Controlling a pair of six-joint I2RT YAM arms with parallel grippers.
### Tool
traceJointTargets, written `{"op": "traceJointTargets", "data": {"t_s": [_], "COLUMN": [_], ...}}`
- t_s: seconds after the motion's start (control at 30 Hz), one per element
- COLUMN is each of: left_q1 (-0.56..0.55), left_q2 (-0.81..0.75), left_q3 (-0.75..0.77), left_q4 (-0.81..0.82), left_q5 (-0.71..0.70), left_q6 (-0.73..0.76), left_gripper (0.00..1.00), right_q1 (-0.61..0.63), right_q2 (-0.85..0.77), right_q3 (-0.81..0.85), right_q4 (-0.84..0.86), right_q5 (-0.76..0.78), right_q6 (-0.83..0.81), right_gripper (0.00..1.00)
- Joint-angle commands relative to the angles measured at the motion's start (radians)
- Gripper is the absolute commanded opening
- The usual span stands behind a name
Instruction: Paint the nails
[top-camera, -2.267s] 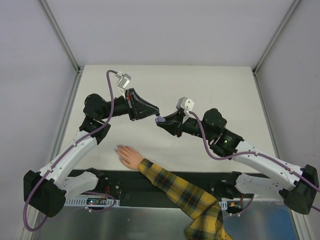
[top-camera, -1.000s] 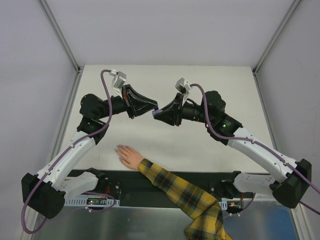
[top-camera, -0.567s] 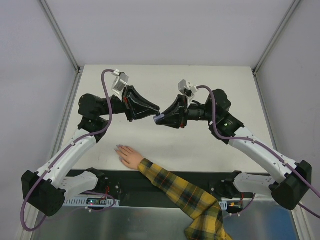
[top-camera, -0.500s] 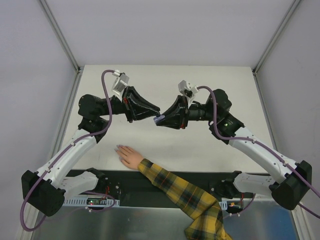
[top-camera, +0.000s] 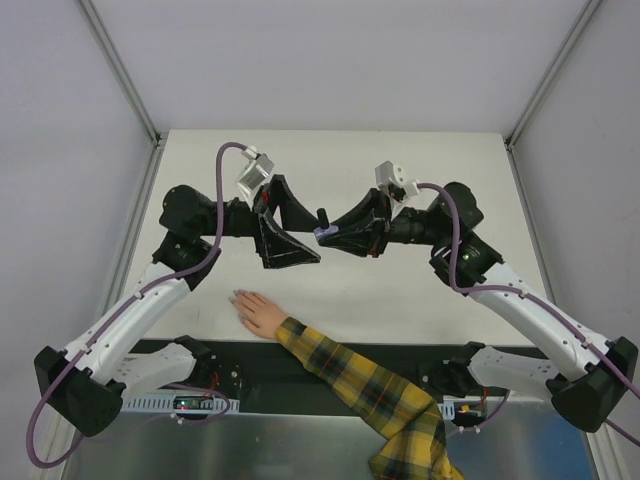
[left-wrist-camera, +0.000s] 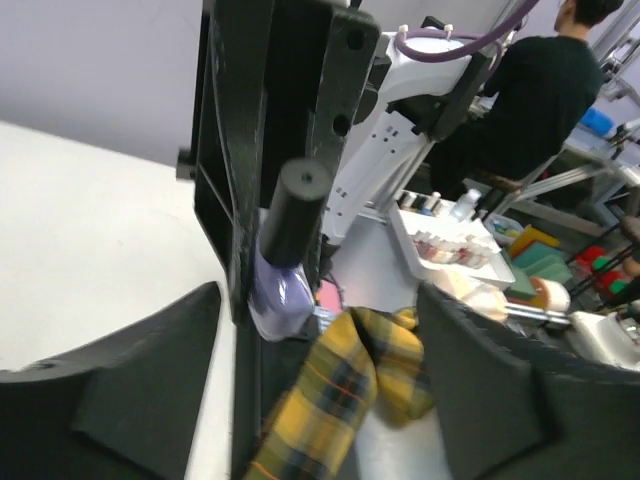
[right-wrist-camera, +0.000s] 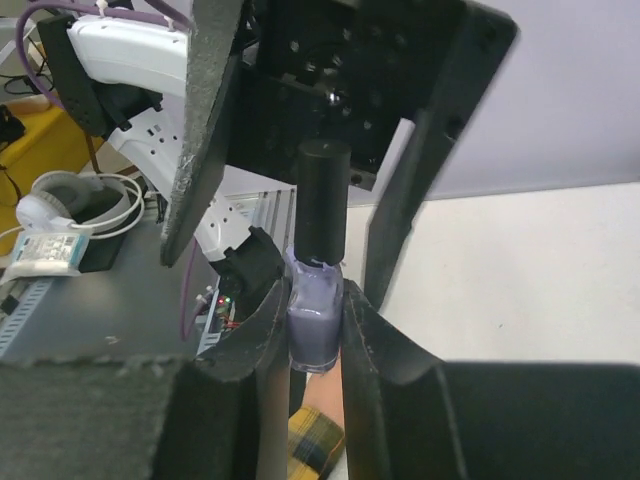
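nails: tiny, pale lilac-grey, too small to tell whether painted
carrier: peach mannequin hand, lying flat, fingertips towards the far left
place: counter, near edge, left of centre

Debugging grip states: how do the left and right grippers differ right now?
The left gripper has its jaws open, standing clear on either side of the black cap. The right gripper has its jaws shut on the purple bottle. The left holds nothing, while the right carries the bottle with its cap on. Shared: they face each other tip to tip.
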Motion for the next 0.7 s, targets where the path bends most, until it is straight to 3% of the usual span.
{"op": "traceJointTargets", "data": {"t_s": [0.0, 0.07, 0.2, 0.3, 0.33, 0.4, 0.43, 0.5, 0.63, 0.67], "left_q1": [-0.012, -0.012, -0.012, -0.012, -0.012, -0.014, -0.015, -0.040, -0.197, -0.240], "left_q2": [-0.071, -0.085, -0.129, -0.178, -0.186, -0.189, -0.180, -0.137, -0.082, -0.068], "left_q3": [0.054, 0.095, 0.154, 0.177, 0.183, 0.198, 0.227, 0.262, 0.353, 0.365], "left_q4": [-0.235, -0.273, -0.479, -0.569, -0.587, -0.590, -0.593, -0.599, -0.615, -0.642], "left_q5": [-0.021, -0.029, -0.119, -0.345, -0.445, -0.520, -0.575, -0.624, -0.863, -0.997], "left_q6": [0.116, 0.131, 0.241, 0.294, 0.291, 0.268, 0.251, 0.223, 0.304, 0.370], "left_gripper": [0.92, 0.99, 0.99, 0.98, 0.96, 0.87, 0.70, 0.63, 0.69, 0.73], "right_q1": [0.011, 0.012, 0.024, 0.056, 0.067, 0.110, 0.126, 0.188, 0.261, 0.270], "right_q2": [-0.055, -0.069, -0.110, -0.135, -0.138, -0.137, -0.134, -0.126, -0.092, -0.089], "right_q3": [0.028, 0.031, 0.025, 0.036, 0.039, 0.054, 0.065, 0.102, 0.145, 0.149], "right_q4": [0.065, 0.036, -0.052, -0.128, -0.144, -0.179, -0.197, -0.257, -0.311, -0.317], "right_q5": [0.083, 0.103, 0.197, 0.352, 0.398, 0.548, 0.596, 0.751, 0.997, 1.049], "right_q6": [-0.098, -0.130, -0.172, -0.201, -0.205, -0.207, -0.216, -0.254, -0.293, -0.296], "right_gripper": [0.00, 0.00, 0.00, 0.00, 0.01, 0.00, 0.00, 0.00, 0.00, 0.00]}}
